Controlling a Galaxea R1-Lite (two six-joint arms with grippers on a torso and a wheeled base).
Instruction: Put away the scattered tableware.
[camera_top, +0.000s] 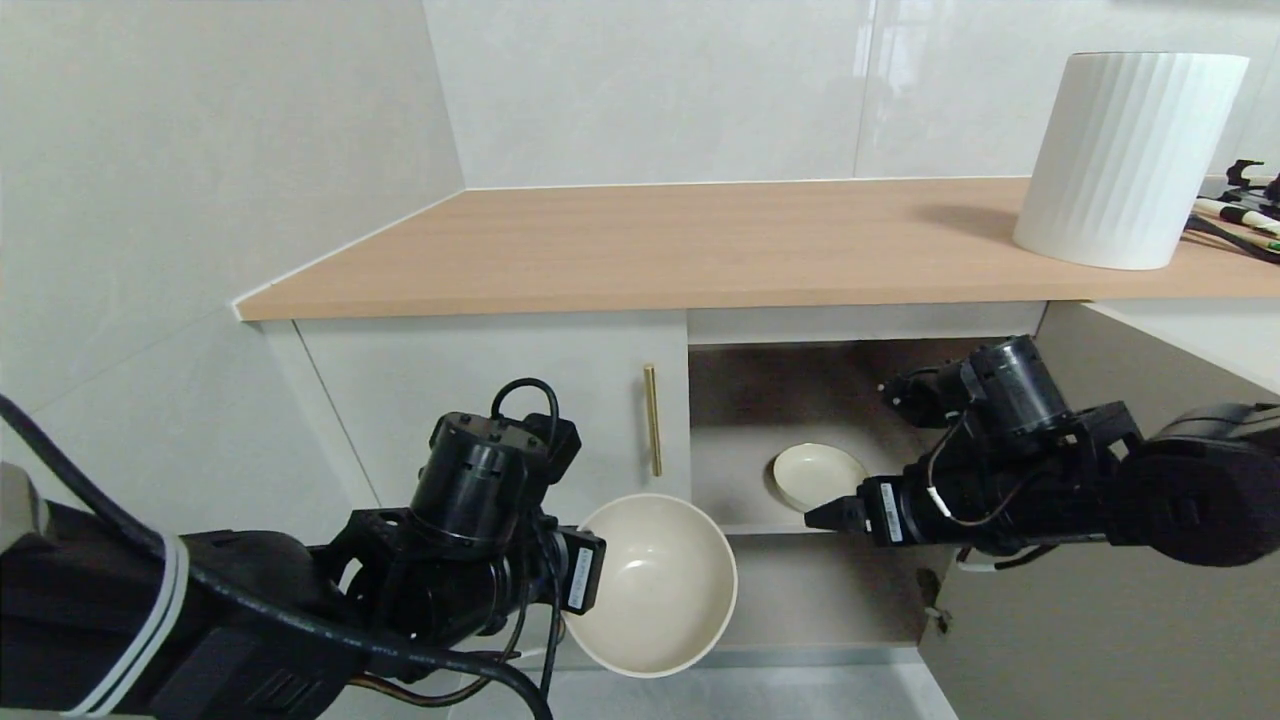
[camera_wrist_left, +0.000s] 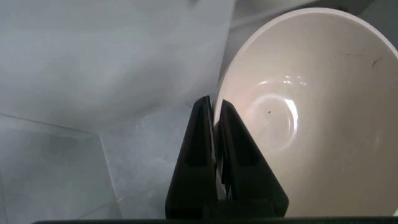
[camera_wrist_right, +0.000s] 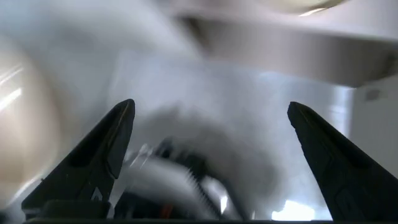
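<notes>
One glossy round bowl (camera_top: 655, 590), left claw (camera_wrist_left: 216, 109) pinching rim

Head view looks forward and down on the cabinet (camera_top: 480, 390). Left wrist view, close up, shares the bowl (camera_top: 655, 585) in the head view's lower centre.

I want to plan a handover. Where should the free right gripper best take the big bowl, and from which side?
Probably the thin rim of the bowl on its right side, opposite where the left gripper pinches it. The open right gripper could come from the right, one finger inside the wall, one outside; the round body looks too wide.
</notes>
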